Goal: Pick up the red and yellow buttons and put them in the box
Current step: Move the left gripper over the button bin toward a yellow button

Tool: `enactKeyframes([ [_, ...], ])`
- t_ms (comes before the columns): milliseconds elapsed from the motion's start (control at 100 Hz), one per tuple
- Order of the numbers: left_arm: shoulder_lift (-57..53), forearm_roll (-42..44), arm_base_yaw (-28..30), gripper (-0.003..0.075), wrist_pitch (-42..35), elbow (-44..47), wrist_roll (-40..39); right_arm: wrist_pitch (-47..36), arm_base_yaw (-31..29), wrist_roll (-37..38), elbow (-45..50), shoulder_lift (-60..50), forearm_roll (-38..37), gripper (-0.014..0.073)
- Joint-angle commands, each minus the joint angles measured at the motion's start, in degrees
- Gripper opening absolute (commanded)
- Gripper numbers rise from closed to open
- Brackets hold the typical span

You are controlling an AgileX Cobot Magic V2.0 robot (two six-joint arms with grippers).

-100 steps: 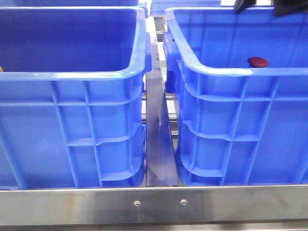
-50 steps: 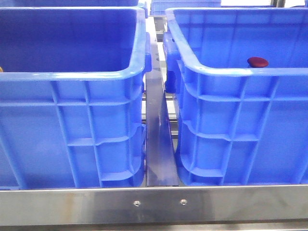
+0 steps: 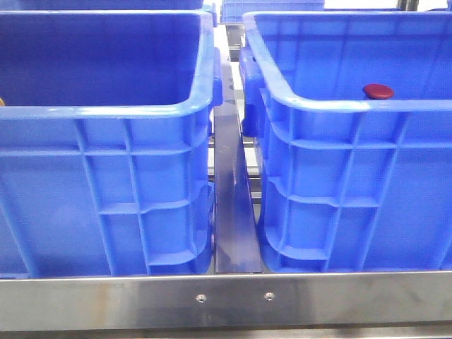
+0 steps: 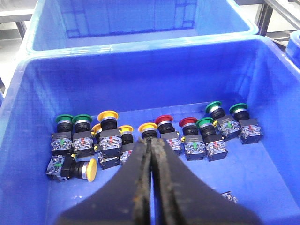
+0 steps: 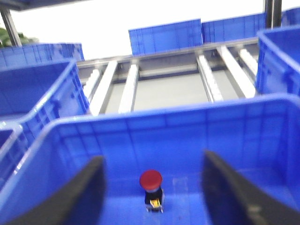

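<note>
Two alike blue crates fill the front view. The right box (image 3: 339, 106) holds one red button (image 3: 378, 90), standing upright with its cap up (image 5: 151, 180). My right gripper (image 5: 152, 159) hangs open above that box, one finger on each side of the button and well apart from it. The left crate (image 4: 140, 46) holds a row of yellow buttons (image 4: 108, 116), red buttons (image 4: 164, 120) and green ones (image 4: 63, 119); one yellow button (image 4: 89, 169) lies on its side. My left gripper (image 4: 151, 143) is shut and empty high above the left crate. Neither gripper shows in the front view.
A steel rail (image 3: 232, 205) runs between the two crates and a steel bar (image 3: 226, 300) crosses the front. More blue crates (image 5: 164, 35) and roller rails (image 5: 208, 77) lie beyond the right box. Another crate (image 4: 140, 18) sits behind the left one.
The dark gripper part at the top right of the front view a second ago has gone out of the frame. The red button and both crates have not moved.
</note>
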Motion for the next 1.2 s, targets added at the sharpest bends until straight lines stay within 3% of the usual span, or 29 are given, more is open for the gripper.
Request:
enactKeyframes([
  [0,0.1,-0.4,0.1,-0.0019,-4.6,-1.4,-0.4,0.4,-0.4,-0.7,-1.5,-1.3,-0.7,0.0254],
  [120,0.1,-0.4,0.1,-0.0019,-4.6,-1.4,-0.4,1.0,-0.4,-0.7,-1.5,-1.4,-0.7,0.0019],
  [220,0.1,-0.4,0.1,-0.0019,-4.6,-1.4,-0.4,1.1,-0.4,-0.7,-1.5,-1.4,-0.7,-0.0094],
  [380,0.1,-0.4,0.1,-0.0011,-4.6,-1.4,-0.2,1.1,-0.4,-0.7,-1.5,-1.4,-0.7,-0.0086],
  [450,0.1,-0.4,0.1,0.0040,-4.6,-1.4,-0.1,1.1,-0.4,-0.7,-1.5,-1.4,-0.7,-0.0086],
  [520,0.1,-0.4,0.1,0.0144,-4.6,-1.4,-0.1,1.1,-0.4,-0.7,-1.5,-1.4,-0.7,-0.0086],
  [670,0.1,-0.4,0.1,0.0460,-4.6,-1.4,-0.1,1.1,-0.4,-0.7,-1.5,-1.4,-0.7,-0.0086],
  [740,0.1,-0.4,0.1,0.0536,-4.7,-1.4,-0.1,1.1,-0.4,-0.7,-1.5,-1.4,-0.7,-0.0086],
  [960,3.0,-0.2,0.1,0.0536,-6.9,-1.4,-0.1,1.2,-0.4,-0.7,-1.5,-1.4,-0.7,-0.0086],
  [1190,15.8,0.3,0.4,0.0536,-6.7,-6.2,-0.1,1.2,-0.4,-0.7,-1.5,-1.4,-0.7,-0.0086],
])
